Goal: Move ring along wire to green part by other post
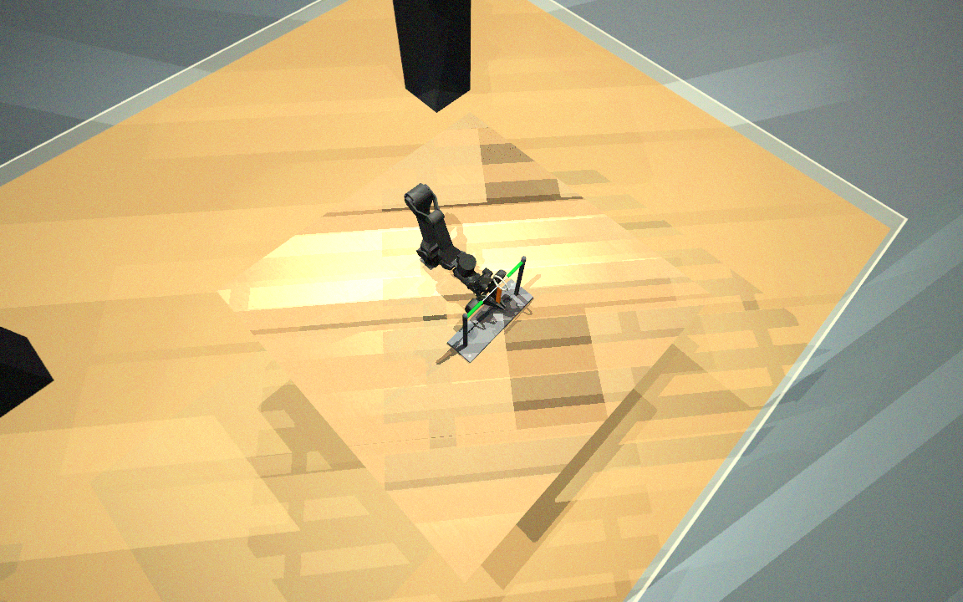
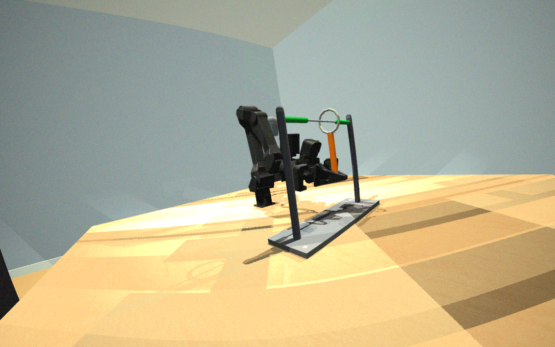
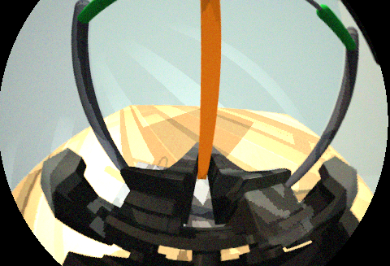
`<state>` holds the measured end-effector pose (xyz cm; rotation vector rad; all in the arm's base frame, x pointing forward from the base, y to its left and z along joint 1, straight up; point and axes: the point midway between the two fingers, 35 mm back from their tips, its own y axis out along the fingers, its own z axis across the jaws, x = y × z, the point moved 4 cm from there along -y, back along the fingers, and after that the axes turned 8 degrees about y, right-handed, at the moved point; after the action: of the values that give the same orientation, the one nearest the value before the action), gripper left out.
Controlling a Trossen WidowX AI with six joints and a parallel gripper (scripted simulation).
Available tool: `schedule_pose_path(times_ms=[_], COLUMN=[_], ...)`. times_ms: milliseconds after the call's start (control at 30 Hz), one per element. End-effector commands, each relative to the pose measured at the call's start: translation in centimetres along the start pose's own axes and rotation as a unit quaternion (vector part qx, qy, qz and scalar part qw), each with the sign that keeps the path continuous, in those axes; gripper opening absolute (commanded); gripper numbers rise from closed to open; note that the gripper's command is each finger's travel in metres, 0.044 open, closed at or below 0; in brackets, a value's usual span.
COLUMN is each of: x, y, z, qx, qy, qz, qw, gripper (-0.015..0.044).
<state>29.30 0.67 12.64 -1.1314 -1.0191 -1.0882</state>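
Mid-transfer: the near post (image 2: 287, 172) stands at nine o'clock of the ring (image 2: 328, 120), which encircles the wire (image 2: 313, 120) just short of the green part (image 2: 345, 122) by the far post (image 2: 352, 157) at three o'clock. The gripper (image 2: 334, 172) is clamped on the orange handle (image 2: 332, 152). Next, likely a short, level slide rightward, then release.

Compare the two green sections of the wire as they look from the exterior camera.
The near green section shows as long and fully exposed; the far green section shows as a short stub. The ring sits right beside the far one, well away from the near one. Both adjoin a dark post.
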Motion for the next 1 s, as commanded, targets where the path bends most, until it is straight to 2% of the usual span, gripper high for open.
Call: schedule_pose_path(times_ms=[0,967], x=[-0.1,-0.4], y=[0.0,0.1], z=[0.3,3.1], qx=[-0.002,0.007], qy=[0.002,0.003], qz=[0.001,0.003], qw=[1.0,1.0], gripper=[-0.015,-0.015])
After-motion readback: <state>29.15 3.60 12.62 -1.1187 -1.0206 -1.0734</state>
